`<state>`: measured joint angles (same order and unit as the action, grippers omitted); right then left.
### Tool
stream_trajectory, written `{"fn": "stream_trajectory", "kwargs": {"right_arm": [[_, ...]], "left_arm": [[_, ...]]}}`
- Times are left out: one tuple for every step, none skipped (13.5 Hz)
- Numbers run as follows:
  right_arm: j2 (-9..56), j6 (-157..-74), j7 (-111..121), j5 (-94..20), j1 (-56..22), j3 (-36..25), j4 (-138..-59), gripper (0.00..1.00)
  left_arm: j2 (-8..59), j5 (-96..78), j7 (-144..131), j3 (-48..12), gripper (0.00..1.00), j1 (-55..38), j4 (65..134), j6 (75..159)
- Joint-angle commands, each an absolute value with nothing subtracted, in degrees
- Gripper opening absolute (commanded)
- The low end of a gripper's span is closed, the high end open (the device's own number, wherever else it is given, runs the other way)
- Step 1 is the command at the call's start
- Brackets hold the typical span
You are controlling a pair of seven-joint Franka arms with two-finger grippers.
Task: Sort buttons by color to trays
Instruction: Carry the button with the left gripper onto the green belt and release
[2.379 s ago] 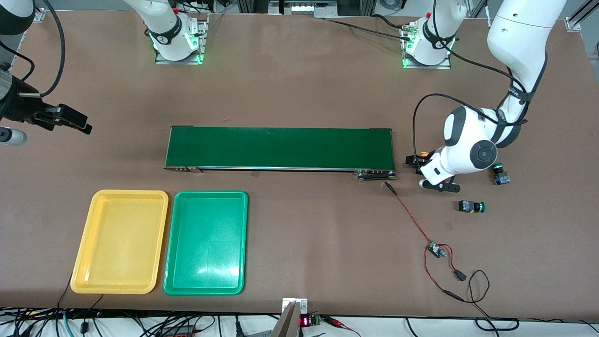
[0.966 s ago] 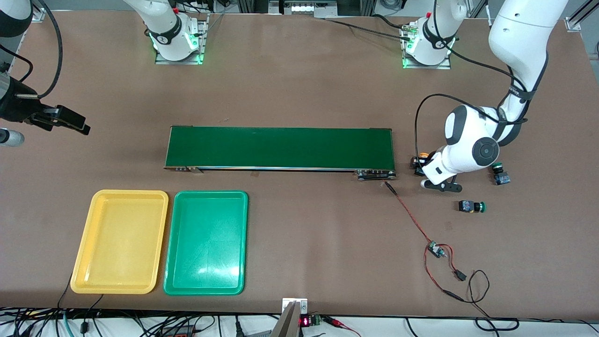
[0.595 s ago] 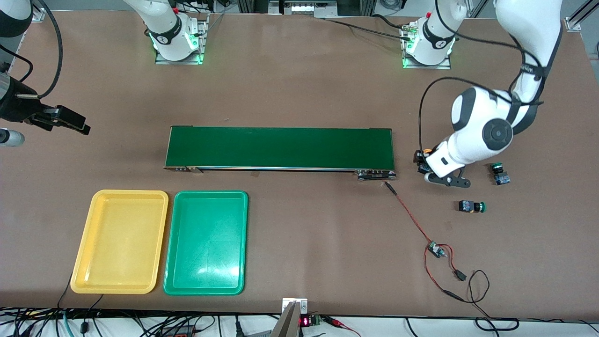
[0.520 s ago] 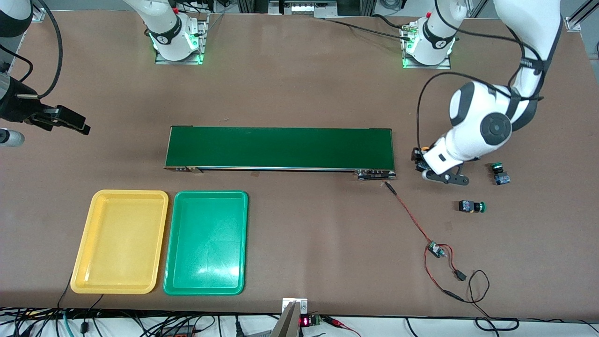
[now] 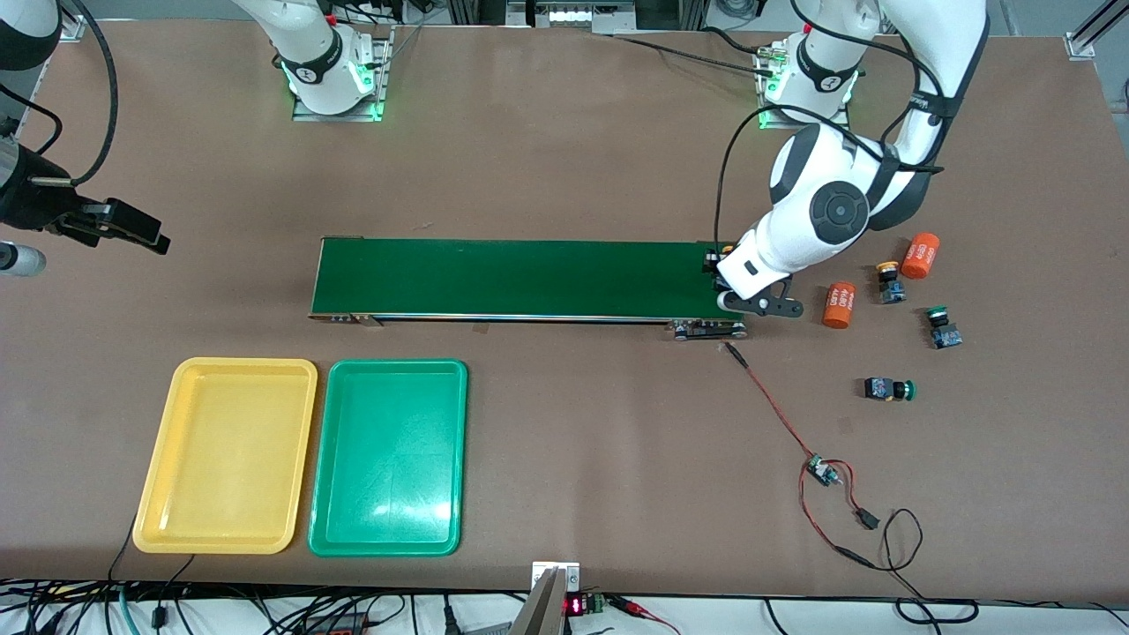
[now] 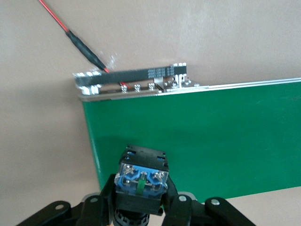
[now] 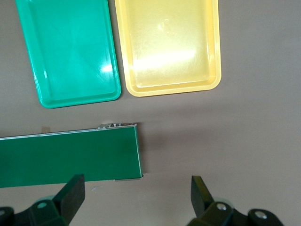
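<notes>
The left gripper (image 6: 141, 207) hangs over the conveyor belt's (image 5: 529, 278) end nearest the left arm, fingers clamped on a yellow-capped button (image 6: 141, 181). The right gripper (image 7: 136, 200) waits over the tabletop's (image 5: 564, 159) edge — fingers spread wide, empty — off to one side of the yellow tray (image 7: 167, 44) and green tray (image 7: 70, 49).

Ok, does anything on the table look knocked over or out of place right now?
One green button lies on its side, nearest the front camera of the loose buttons; the other green button does too. Both orange cylinders also lie on their sides. Trays sit square, side by side.
</notes>
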<state>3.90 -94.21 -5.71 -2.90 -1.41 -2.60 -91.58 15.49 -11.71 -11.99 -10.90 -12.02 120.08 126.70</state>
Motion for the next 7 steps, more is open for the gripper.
{"fn": "stream_trajectory", "kwargs": {"right_arm": [[3.5,-94.5,-5.8,-4.0,-1.0,-2.5,-91.9,1.00],[3.5,-94.5,-5.8,-4.0,-1.0,-2.5,-91.9,1.00],[3.5,-94.6,-5.8,-4.0,-1.0,-2.5,-91.9,1.00],[3.5,-94.5,-5.8,-4.0,-1.0,-2.5,-91.9,1.00],[3.5,-94.5,-5.8,-4.0,-1.0,-2.5,-91.9,1.00],[3.5,-94.5,-5.8,-4.0,-1.0,-2.5,-91.9,1.00],[3.5,-94.5,-5.8,-4.0,-1.0,-2.5,-91.9,1.00]], "left_arm": [[17.9,-13.8,-12.2,-10.7,0.00,-12.2,120.0,129.6],[18.9,-13.8,-12.2,-10.7,0.00,-12.8,119.9,130.6],[19.9,-13.8,-12.4,-10.7,0.00,-12.9,119.9,132.9],[20.5,-13.8,-12.6,-10.7,0.00,-13.1,119.9,133.7],[20.7,-13.8,-12.7,-10.7,0.00,-13.5,119.9,133.8],[20.7,-13.8,-12.7,-10.6,0.01,-13.7,119.8,133.8],[20.7,-13.8,-12.7,-10.6,0.20,-13.7,119.8,133.8]]}}
